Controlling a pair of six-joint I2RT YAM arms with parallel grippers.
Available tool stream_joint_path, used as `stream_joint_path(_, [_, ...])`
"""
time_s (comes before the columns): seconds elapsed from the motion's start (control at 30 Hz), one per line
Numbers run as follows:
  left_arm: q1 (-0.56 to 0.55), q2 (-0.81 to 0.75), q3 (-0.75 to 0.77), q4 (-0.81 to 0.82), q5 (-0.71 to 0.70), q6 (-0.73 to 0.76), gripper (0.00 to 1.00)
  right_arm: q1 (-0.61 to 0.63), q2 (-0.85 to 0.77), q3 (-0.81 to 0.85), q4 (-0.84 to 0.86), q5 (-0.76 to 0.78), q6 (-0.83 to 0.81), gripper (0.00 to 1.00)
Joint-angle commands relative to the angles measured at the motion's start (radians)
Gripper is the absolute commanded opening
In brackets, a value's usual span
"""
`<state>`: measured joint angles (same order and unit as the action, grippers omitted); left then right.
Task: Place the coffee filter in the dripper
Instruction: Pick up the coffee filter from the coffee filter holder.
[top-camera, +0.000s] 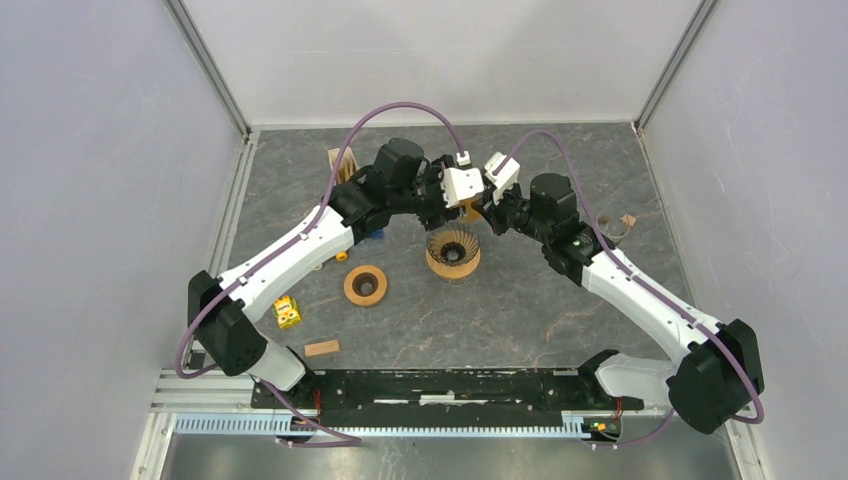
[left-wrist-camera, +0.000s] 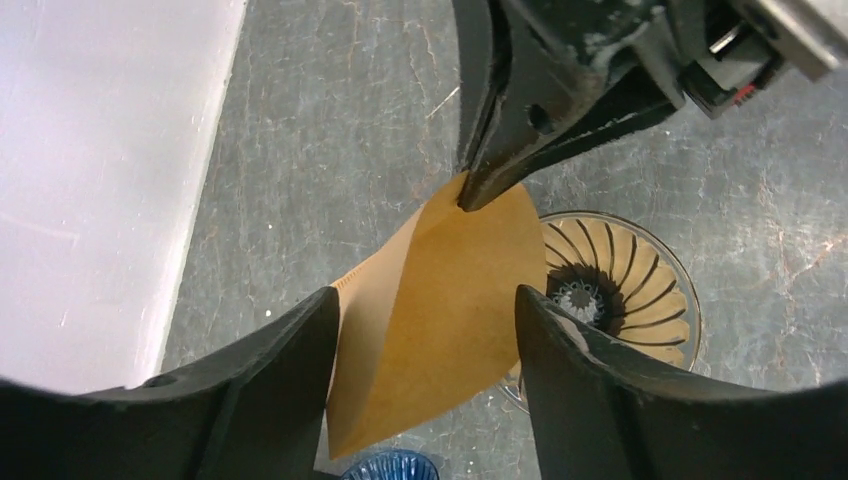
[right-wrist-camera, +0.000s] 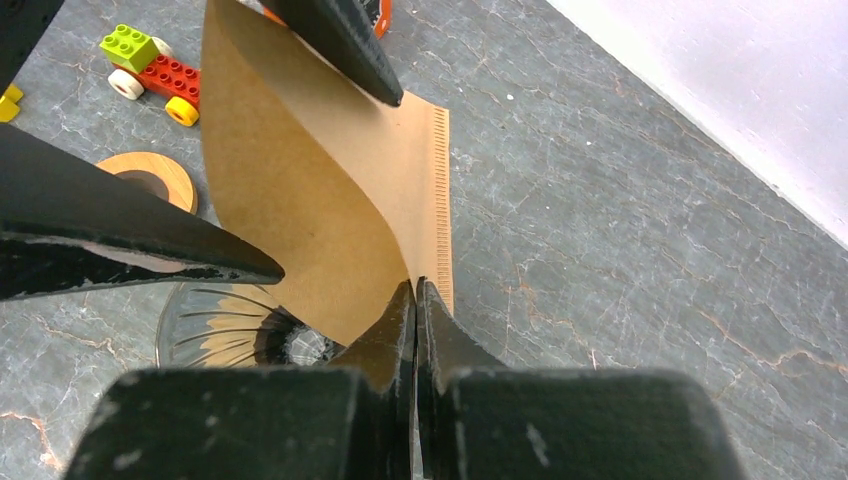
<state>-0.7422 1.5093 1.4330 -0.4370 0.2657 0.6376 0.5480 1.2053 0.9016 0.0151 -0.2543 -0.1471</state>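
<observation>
Filter position: coffee filter (left-wrist-camera: 440, 310) hangs in the air beside the dripper (left-wrist-camera: 620, 290), not in it.
Right gripper (right-wrist-camera: 415, 295): jaws together, pinching a filter corner by the crimped seam.
Left gripper (left-wrist-camera: 425, 300): fingers apart, straddling the paper; contact unclear.
Handling (judged): very light, thin, floppy; creases and tears easily.
Hold point (judged): seam or rim edge, gentle pinch, cone left uncrushed.
</observation>
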Motion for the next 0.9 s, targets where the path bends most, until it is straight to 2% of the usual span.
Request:
stream_joint_path(0.0, [0.004,-0.043,-0.002,-0.02,0.075,0.06,0.67,-0.006,-0.011,0.002,0.049,-0.018,0.004,0.0])
stream_joint_path(0.47, [0.01,-0.04,-0.011,0.069,-0.024,-0.032,0.49,-0.008,-0.01,-0.008,0.055,-0.067,0.0,0.0])
stream_joint_path(0.87, [0.014,-0.04,-0.008,0.051,-0.004,-0.032,0.27,-0.008,0.008,0.017,0.037,-0.074,-0.003,0.0])
